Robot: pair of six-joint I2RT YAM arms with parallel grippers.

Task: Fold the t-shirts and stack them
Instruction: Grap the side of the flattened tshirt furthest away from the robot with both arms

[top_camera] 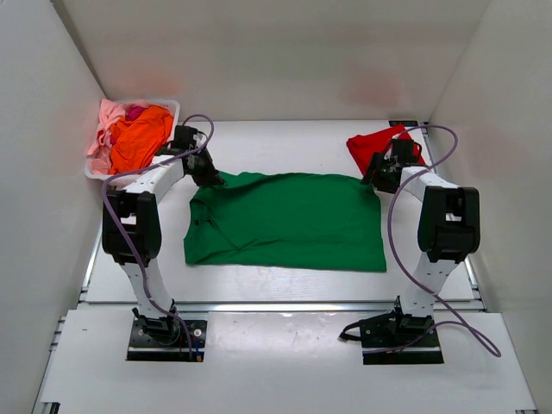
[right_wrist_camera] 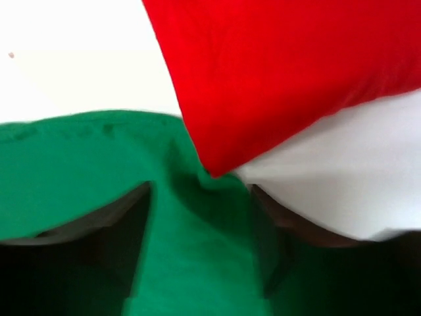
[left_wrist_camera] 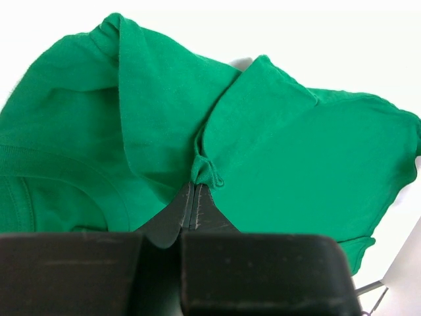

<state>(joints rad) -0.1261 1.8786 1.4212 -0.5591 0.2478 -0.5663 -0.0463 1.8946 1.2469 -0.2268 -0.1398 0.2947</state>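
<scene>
Fabric of the green t-shirt (top_camera: 289, 222) lies spread flat mid-table. At its 10 o'clock corner the left gripper (left_wrist_camera: 192, 197) is pinched tight on a green fold. At 2 o'clock the right gripper (right_wrist_camera: 200, 191) straddles the hem, jaws apart, with the red t-shirt (top_camera: 369, 147) just beyond at 1 o'clock.

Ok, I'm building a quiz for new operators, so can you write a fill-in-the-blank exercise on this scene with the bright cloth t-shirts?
1. The white plastic basket holding the orange cloth t-shirt sits in the far ____ corner of the white table.
2. The left gripper is ____ on the dark green cloth t-shirt.
3. The folded red cloth t-shirt lies nearest the ____ arm.

Missing words: left; shut; right.
</scene>
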